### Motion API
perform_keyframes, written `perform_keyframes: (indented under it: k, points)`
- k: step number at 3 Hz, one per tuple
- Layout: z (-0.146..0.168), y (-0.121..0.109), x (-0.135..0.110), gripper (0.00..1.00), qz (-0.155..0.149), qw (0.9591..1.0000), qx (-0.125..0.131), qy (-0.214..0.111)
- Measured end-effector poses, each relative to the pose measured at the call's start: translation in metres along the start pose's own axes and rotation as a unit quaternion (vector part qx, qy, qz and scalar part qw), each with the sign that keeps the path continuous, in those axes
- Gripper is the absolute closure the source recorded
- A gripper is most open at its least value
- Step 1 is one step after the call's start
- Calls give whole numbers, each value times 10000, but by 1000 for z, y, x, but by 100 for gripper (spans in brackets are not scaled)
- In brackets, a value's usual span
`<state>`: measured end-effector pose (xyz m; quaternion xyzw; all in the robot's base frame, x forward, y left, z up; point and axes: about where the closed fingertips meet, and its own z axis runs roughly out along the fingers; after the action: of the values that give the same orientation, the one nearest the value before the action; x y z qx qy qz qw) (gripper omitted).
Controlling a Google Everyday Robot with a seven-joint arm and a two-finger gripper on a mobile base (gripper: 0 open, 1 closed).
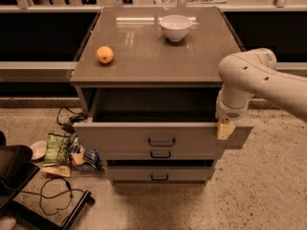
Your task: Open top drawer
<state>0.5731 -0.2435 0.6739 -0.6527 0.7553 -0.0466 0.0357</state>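
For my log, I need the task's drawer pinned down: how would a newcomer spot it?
Find the grey cabinet carrying an orange and a white bowl. The top drawer sits just under its tabletop, with the gripper at the front's upper right edge. Of the three drawers, it is pulled out furthest, interior showing, and its front is tallest and widest.

The gripper (225,128), below a smooth white plastic arm (249,75), sat at the matt grey front of the top drawer (124,137). Above-left, the cabinet top (144,56) shone glossy; the floor (268,190) beneath looked rough.
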Motion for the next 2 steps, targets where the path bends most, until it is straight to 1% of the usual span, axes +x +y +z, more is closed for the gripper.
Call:
perform_keyframes:
  k: [1, 2]
  points:
    - [1, 1, 0, 0, -1, 10000, -13, 4]
    - [1, 1, 0, 0, -1, 10000, -13, 4]
